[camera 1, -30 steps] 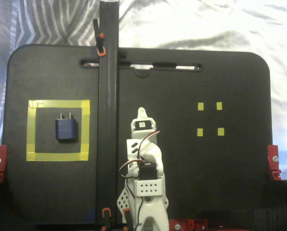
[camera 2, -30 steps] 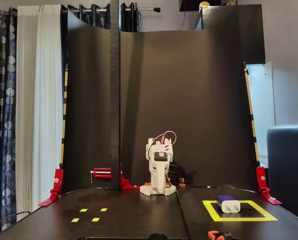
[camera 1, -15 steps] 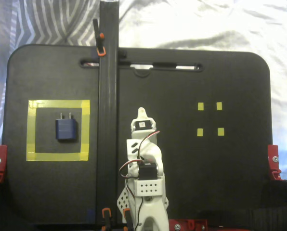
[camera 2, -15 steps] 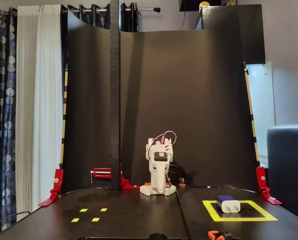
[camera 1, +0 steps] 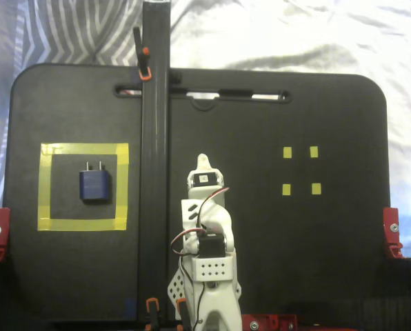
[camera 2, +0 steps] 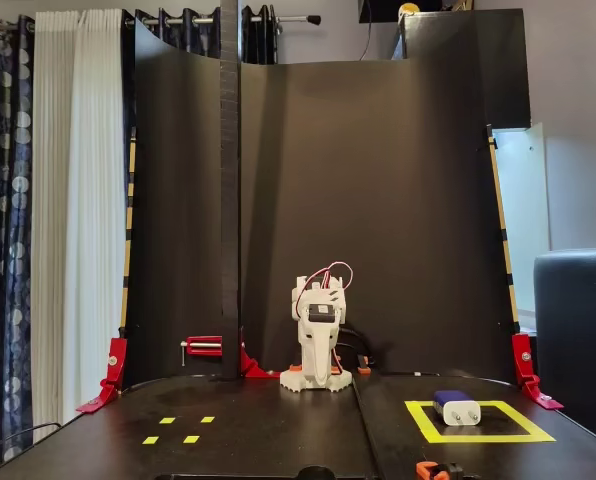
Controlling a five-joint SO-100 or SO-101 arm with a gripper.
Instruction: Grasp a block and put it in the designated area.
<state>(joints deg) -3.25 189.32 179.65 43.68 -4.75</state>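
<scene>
So the block (camera 1: 95, 185) is a small dark-blue squarish thing, kind of like a phone charger plug. From above you can see two short silvery prongs sticking out of its top edge, pointing toward the far side of the board. In the front-on fixed view (camera 2: 456, 407) it shows a dark-blue top and a white or very pale face turned toward the camera, with two small dark marks on that face. No brand, label or lettering I can make out on it in either picture, it's just too small and soft.

It's lying flat inside the yellow tape square (camera 1: 83, 149), well over on the left in the top-down shot, clear of the tape on every side. In the front-on view the same square (camera 2: 478, 437) sits at the right of the board with the block near its back edge.

The arm is folded up over its base near the bottom middle of the top-down picture, well apart from the block. The gripper (camera 1: 203, 163) looks drawn together into a narrow tip with nothing in it, though honestly the fingers are small here. From the front (camera 2: 321, 288) it's hanging low in front of the arm and I can't read the jaws.

Four little yellow tape squares (camera 1: 301, 170) sit on the other side of the black board (camera 1: 329, 248).
</scene>
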